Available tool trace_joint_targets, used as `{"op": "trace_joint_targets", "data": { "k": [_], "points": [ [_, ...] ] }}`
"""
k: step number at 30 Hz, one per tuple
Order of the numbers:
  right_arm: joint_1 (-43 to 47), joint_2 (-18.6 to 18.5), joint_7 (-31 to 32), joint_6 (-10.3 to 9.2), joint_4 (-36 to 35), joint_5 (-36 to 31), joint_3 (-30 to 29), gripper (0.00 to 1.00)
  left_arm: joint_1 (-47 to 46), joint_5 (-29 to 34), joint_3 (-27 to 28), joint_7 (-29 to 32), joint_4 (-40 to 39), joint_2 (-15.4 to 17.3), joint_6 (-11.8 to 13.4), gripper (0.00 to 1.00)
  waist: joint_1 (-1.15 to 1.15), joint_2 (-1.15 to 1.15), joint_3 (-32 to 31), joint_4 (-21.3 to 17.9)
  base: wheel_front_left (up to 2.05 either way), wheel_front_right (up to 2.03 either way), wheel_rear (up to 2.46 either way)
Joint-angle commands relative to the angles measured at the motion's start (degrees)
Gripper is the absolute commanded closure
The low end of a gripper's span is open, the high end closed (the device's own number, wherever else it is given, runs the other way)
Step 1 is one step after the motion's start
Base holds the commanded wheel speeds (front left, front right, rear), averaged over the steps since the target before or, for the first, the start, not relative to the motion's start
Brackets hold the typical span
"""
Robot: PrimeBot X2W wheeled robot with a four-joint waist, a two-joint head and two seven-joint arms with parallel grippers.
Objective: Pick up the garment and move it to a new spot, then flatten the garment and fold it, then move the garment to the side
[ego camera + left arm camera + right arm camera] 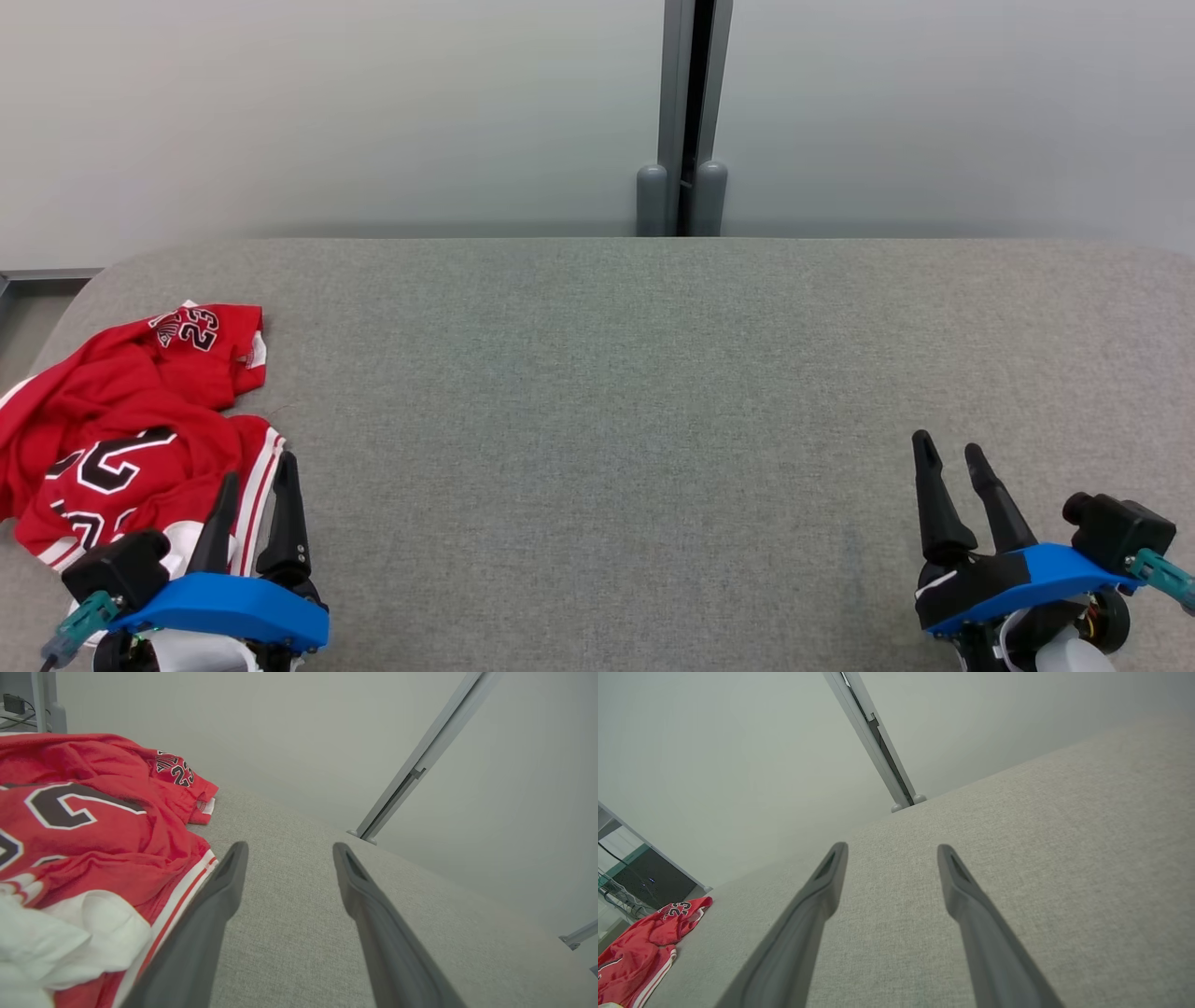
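The garment (131, 429) is a red jersey with black-and-white numbers and white trim, lying crumpled at the table's left end. The left wrist view has the garment (93, 826) close on its left side, and the right wrist view has the garment (640, 952) small at its lower left. My left gripper (257, 476) stands open at the garment's right edge, its fingers empty. Far off at the lower right, my right gripper (948, 450) is open over bare table, holding nothing.
A grey fabric-covered table (607, 392) spans the view, with rounded far corners. Behind it is a pale wall with a grey vertical post (686, 121). Cables and equipment sit beyond the table's left end (626, 882).
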Motion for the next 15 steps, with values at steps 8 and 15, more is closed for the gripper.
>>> {"op": "trace_joint_targets", "data": {
  "k": [8,15],
  "points": [
    [0.2,-0.3,-1.6,0.1,1.7,-7.5,0.1,0.0,-0.8,5.8,-1.9,-1.6,0.7,1.4,-0.1,0.0,0.0,0.0,0.0,-0.3,0.0,0.0,0.0],
    [0.5,-0.3,-2.5,0.1,3.2,-11.8,0.5,0.0,-0.2,9.2,-3.2,-2.4,2.0,1.8,-0.1,0.0,0.0,0.0,-0.3,-0.4,0.0,0.0,0.0]
  ]
}}
